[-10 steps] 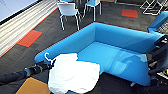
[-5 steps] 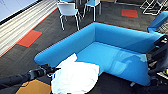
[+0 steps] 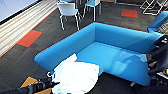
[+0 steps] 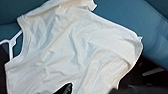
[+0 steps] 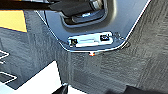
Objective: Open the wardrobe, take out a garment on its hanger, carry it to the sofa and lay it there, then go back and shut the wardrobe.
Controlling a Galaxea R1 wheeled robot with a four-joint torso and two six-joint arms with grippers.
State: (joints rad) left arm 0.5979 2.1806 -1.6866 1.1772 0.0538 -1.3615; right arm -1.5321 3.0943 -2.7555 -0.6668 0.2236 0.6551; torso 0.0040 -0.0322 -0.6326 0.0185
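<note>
Head view: T-shirt (image 3: 76, 76) spread over the sofa (image 3: 117, 57) arm at 6 o'clock, no further than a second ago; laying looks nearly done; left gripper (image 3: 51, 83) reaching in from 8 o'clock, grip impossible to tell. Left wrist view: shirt draped, hanger (image 4: 11, 43) poking out. Right wrist view: carpet (image 5: 140, 62) below, nothing told about right gripper.

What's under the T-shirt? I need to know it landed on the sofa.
The T-shirt lies over the blue sofa at its near end, with one side past the seat edge. The hanger sticks out at one side; the rest of it is covered.
</note>
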